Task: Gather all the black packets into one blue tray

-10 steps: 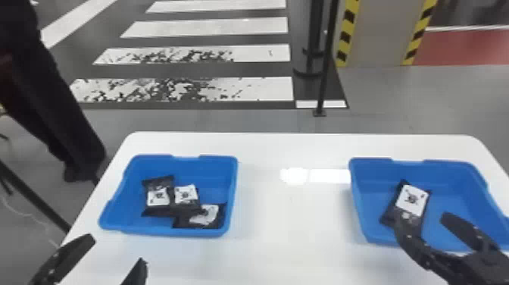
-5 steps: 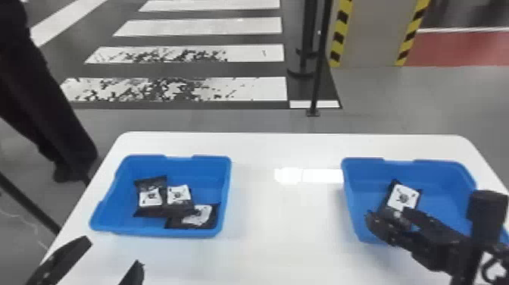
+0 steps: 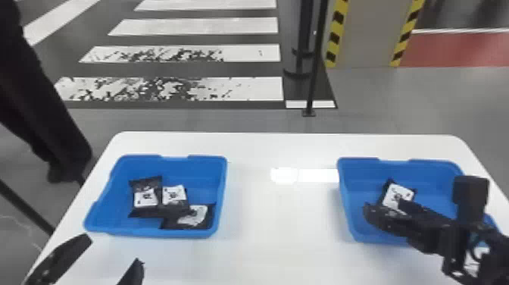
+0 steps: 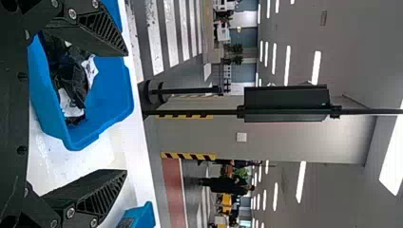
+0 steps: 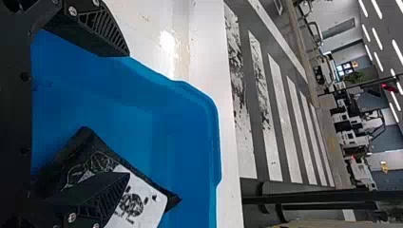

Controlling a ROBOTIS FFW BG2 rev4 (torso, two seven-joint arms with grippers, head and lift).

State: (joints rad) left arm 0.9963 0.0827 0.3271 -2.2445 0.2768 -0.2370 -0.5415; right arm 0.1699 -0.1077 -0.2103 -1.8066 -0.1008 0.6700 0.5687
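Two fingertips of the left gripper stand well apart at the near left of the white table, just on this side of the left blue tray, with nothing between them. The right gripper reaches in over the near part of the right blue tray, its fingers spread wide too. One of them crosses in front of the lone black packet, which lies in that tray with its white label up; whether finger and packet touch, I can't tell. Nothing is clamped there either.

Three more packets sit in the left tray. The nearest packet is by the near right corner, touching the middle packet, and the leftmost packet lies right against the middle one.

Past the table's far edge a thin black post stands upright on the grey floor, with white crossing stripes to its left. A grey pillar edged in yellow and black rises to its right
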